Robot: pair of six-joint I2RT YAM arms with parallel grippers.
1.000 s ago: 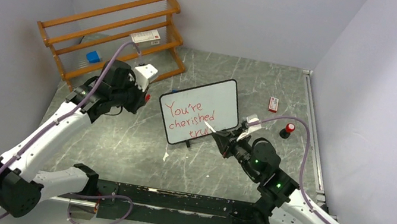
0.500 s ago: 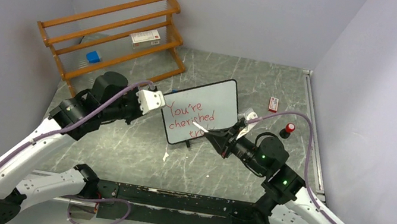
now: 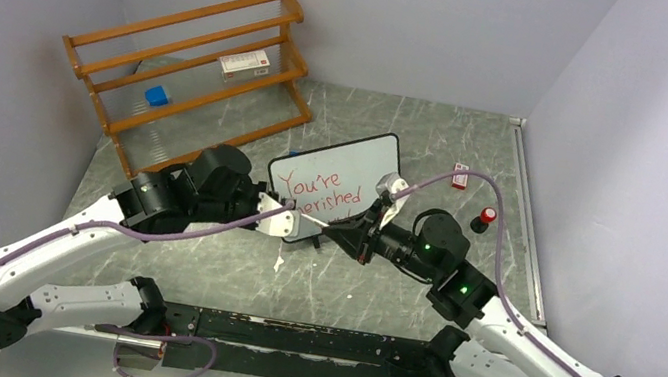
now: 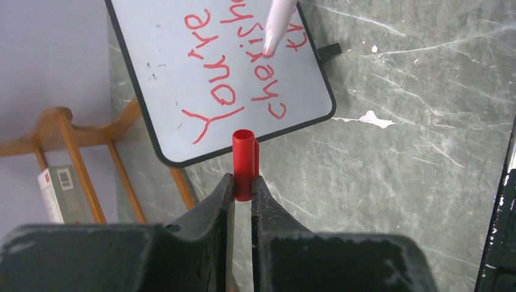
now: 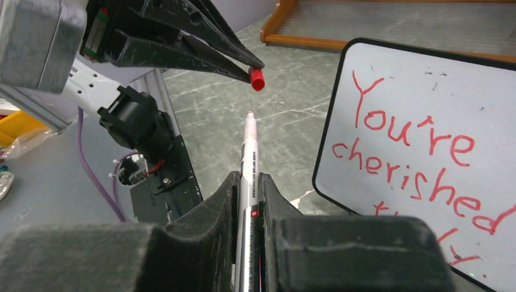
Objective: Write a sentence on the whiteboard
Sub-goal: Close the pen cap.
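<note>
**Writing done, cap and marker lining up**

The whiteboard (image 3: 361, 165) stands propped on its small feet near the middle of the table (image 3: 229, 253), tilted back, with a wooden rack (image 3: 189, 54) behind it. The sentence (image 5: 414, 158) is on it in red: "You're" and "cherished" read cleanly. Only scraps of a third line show, because the right arm covers it from above and the right wrist view cuts it off.

Just in front of the board, the right tool (image 5: 246, 179) is clamped on the marker (image 5: 248, 152), whose tip points away from the wrist. The left tool (image 4: 243, 182) is pinched shut on a red cap (image 4: 244, 161), whose open mouth faces outward, clear of the fingertips. From the right wrist, the cap sits just above and slightly right of the marker tip, close to it but not touching.

The step in hand looks like recapping. To do it well:

- Bring the cap's mouth squarely in line with the marker before closing the gap, since a slanted approach would jam the rim on the tip.
- Push along the marker's length, with both grips held firm so neither piece slips back through the fingers.
- Keep the meeting point off the board, so that neither the wet tip nor an arm brushes the lettering.
</note>
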